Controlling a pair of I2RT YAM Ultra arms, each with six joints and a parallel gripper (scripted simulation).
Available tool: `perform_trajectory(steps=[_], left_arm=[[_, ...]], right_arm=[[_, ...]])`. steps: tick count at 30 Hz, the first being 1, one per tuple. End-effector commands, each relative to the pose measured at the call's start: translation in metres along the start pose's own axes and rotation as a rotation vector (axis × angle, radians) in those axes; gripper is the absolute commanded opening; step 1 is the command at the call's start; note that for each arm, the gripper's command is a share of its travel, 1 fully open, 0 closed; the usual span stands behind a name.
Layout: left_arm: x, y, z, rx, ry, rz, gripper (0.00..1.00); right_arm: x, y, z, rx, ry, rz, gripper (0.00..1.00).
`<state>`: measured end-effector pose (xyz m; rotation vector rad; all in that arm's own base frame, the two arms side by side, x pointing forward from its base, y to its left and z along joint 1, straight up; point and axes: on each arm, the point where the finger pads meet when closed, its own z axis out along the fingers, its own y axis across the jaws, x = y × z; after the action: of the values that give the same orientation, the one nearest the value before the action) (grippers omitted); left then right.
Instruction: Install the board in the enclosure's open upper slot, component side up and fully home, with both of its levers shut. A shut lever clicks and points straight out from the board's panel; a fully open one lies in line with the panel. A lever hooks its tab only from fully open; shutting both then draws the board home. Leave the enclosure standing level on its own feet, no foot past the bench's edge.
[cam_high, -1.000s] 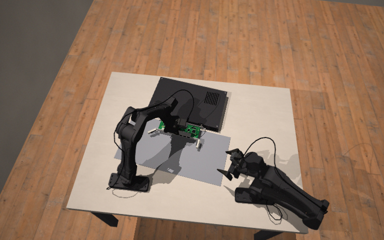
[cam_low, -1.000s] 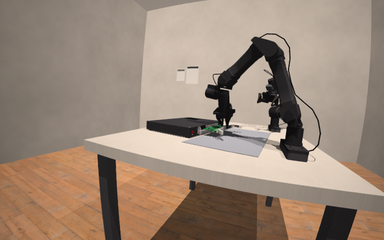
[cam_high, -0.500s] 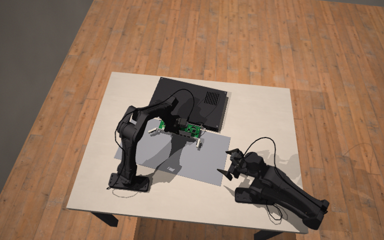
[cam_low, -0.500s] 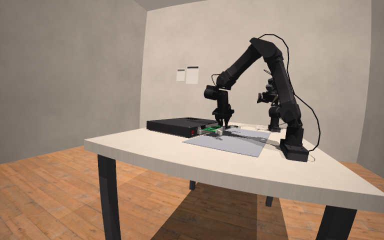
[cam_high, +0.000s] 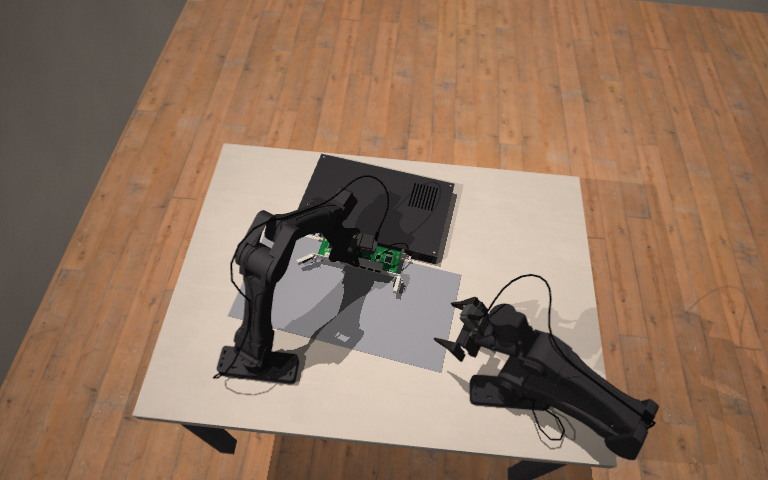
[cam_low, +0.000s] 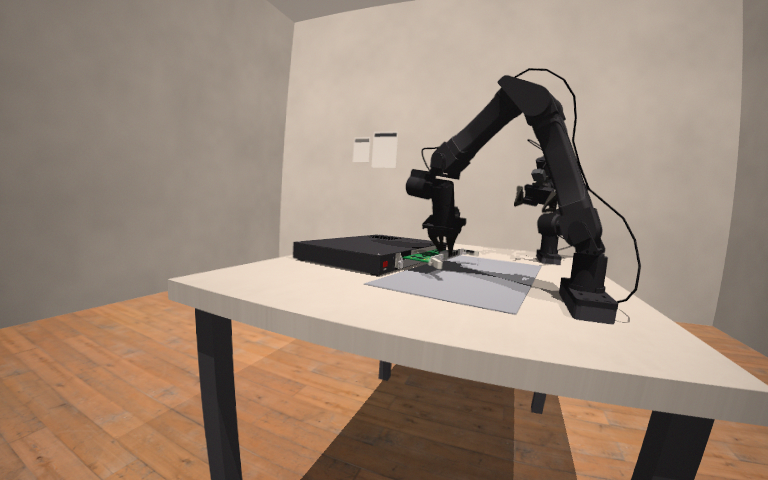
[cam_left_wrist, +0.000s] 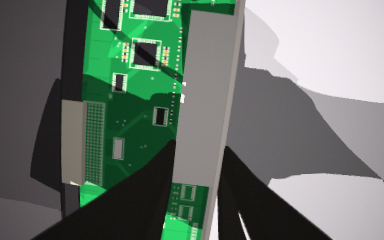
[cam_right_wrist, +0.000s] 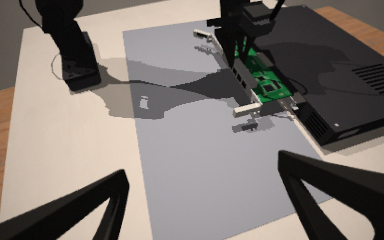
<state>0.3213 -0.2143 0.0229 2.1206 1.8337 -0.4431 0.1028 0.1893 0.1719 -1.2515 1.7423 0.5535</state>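
- Two pale sheets (cam_low: 384, 151) hang on the beige wall (cam_low: 651, 113); plank floor (cam_high: 396, 67) (cam_low: 84, 384) (cam_right_wrist: 345, 20) below.
- A cream surface (cam_high: 509, 226) (cam_low: 283, 294) (cam_right_wrist: 40, 150) bears a grey mat (cam_high: 396, 322) (cam_low: 481, 283) (cam_right_wrist: 200, 175) and the black enclosure (cam_high: 441, 226) (cam_low: 339, 257) (cam_left_wrist: 25, 50) (cam_right_wrist: 325, 60).
- The green board (cam_high: 387, 259) (cam_low: 416, 257) (cam_left_wrist: 142, 90) (cam_right_wrist: 270, 87) lies component side up at the enclosure's front, mostly outside.
- The left end effector (cam_high: 348, 261) (cam_low: 445, 251) (cam_left_wrist: 198, 151) (cam_right_wrist: 236, 65) pinches the board by its panel edge.
- The right end effector (cam_high: 444, 322) (cam_low: 532, 198) (cam_right_wrist: 200, 168) is spread wide, well apart from it.

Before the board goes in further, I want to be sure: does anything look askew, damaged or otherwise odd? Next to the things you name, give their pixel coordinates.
No damage stands out. The board (cam_high: 390, 255) (cam_low: 416, 258) (cam_left_wrist: 135, 100) (cam_right_wrist: 272, 89) sticks out of the enclosure (cam_high: 385, 169) (cam_low: 339, 254) (cam_right_wrist: 345, 95), and its levers stick out at a slant, but that fits an unfinished installation.
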Motion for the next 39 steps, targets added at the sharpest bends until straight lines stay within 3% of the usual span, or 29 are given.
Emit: perform_trajectory(steps=[1,39], left_arm=[[-0.016,0.016,-0.015,-0.047,-0.048,0.028,0.19],[-0.015,0.026,-0.015,-0.022,-0.046,0.015,0.19]], right_arm=[[-0.004,0.000,-0.002,0.004,-0.016,0.007,1.00],[-0.004,0.000,-0.002,0.004,-0.016,0.007,1.00]])
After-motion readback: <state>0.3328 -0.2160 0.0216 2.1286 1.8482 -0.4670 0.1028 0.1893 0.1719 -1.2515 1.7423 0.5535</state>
